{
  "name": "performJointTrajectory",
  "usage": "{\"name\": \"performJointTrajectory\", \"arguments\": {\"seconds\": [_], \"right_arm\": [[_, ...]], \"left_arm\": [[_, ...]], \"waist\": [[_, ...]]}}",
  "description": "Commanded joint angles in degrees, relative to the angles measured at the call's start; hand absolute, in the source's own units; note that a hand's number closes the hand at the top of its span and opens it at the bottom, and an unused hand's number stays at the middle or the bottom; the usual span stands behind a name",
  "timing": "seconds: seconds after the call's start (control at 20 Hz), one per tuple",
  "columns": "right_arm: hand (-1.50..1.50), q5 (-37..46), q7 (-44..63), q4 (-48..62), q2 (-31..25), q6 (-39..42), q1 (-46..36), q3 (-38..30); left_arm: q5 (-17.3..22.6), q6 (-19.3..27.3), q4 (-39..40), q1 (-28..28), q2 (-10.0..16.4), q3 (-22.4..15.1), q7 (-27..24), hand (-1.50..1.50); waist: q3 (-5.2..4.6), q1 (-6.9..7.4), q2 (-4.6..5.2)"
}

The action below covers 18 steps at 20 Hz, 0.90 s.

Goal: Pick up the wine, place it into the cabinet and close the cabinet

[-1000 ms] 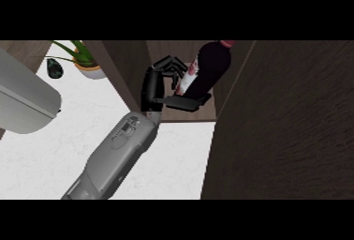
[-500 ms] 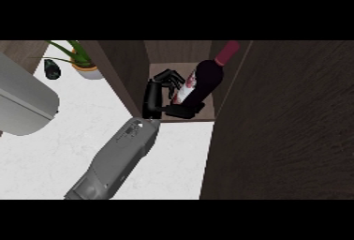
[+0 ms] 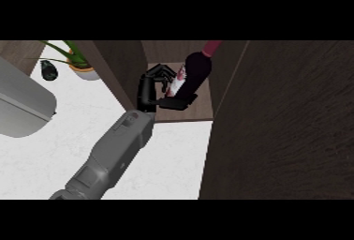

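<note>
On my feed the dark brown wooden cabinet [image 3: 290, 122] fills most of the right side. Its open compartment sits between two upright panels, and a strip of the brown shelf floor [image 3: 200, 111] shows at the bottom. The white counter top [image 3: 41, 164] spreads across the lower left. A large grey rounded object [image 3: 21, 105] lies at the left edge.

One grey forearm [image 3: 110, 154] runs up from the lower edge into the compartment. I read it as the left arm.

The black left hand [image 3: 153, 91] is inside the opening, clasping the dark wine bottle with a maroon neck and white label [image 3: 192, 77]. The fingers curl against the label side and the thumb wraps across the lower body. The bottle is within the compartment, tilted, with its neck pointing up and to the right, just beside the right-hand panel. I cannot tell whether its base touches the shelf floor — the thumb covers that spot.

Behind the cabinet's left panel stands a green leafy plant in a small white pot with an orange rim [image 3: 83, 70]. A small black rounded object [image 3: 48, 70] sits just beside it.
</note>
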Motion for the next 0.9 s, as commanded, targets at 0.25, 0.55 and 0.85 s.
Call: {"name": "performJointTrajectory", "arguments": {"seconds": [0.25,0.55,0.85], "right_arm": [[-1.50,-3.3,0.6,-2.9,1.4,-0.1,0.7,0.6],[-1.50,-2.2,-0.1,-3.2,2.3,-0.2,1.9,1.2],[-1.50,-1.9,3.2,-3.9,1.5,-1.3,-0.4,1.4]], "left_arm": [[6.6,-3.1,8.9,-5.0,0.0,4.9,-3.4,1.50],[5.7,-3.4,13.5,-10.3,0.0,6.4,-2.1,1.50],[2.9,1.3,19.2,-13.0,0.0,7.8,-4.9,1.50]], "waist": [[-0.01,-1.15,0.43],[0.00,-0.88,0.29],[-0.03,-1.22,0.34]]}}
